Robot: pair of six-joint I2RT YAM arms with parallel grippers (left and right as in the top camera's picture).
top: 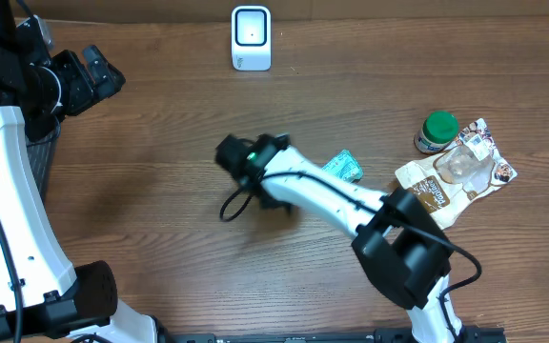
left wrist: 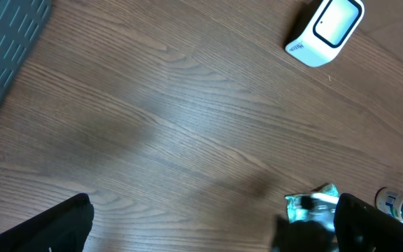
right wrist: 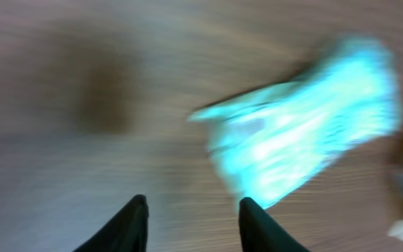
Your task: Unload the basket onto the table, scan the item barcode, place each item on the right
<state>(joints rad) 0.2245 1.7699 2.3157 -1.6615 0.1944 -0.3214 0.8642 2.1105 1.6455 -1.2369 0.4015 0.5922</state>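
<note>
Hovering part-open and empty just beside the flat teal plastic packet (top: 343, 168) lying mid-table, the right gripper (right wrist: 193, 204) seems at the pick-up step; next, grasp it and face its barcode toward the white box-shaped scanner (top: 251, 38).

Table (top: 160, 124) from centre-left up to the scanner (top: 251, 38): bare wood, open passage. Right arm (top: 322, 195) lies diagonally across the middle and bars a straight line from the left to the packet (top: 343, 168) just beside it. Far right is crowded: bottle (top: 437, 131) and bags (top: 460, 171) touching. Bin (top: 44, 151) at left edge.
</note>
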